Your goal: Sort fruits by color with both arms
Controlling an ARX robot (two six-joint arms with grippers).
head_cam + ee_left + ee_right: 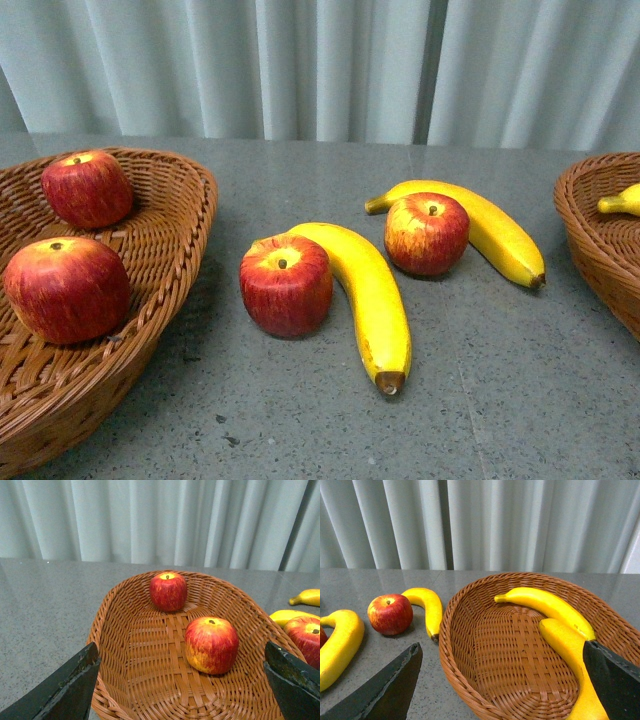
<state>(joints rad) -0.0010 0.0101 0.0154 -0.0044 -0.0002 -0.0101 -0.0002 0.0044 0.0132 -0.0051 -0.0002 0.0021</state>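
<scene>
Grey desk [500, 380], pale pleated curtain [330, 70]
Left basket [185, 215] and right basket [590, 240], both wicker, stand well apart.

The left gripper [181, 649] hung with its jaws spread wide apart, closed on nothing. Its two black fingers [62, 690] were broad, wedge-shaped slabs that narrowed towards their tips. Their faces looked scuffed, and one edge was worn pale. The wrist sat level, without any roll to either side, and pitched a little downward.

The right gripper [501, 649] matched it, with its jaws parted just as far and gripping nothing. Its dark, matte fingers [385, 692] had the same wedge shape. That wrist was also level and angled slightly down.
</scene>
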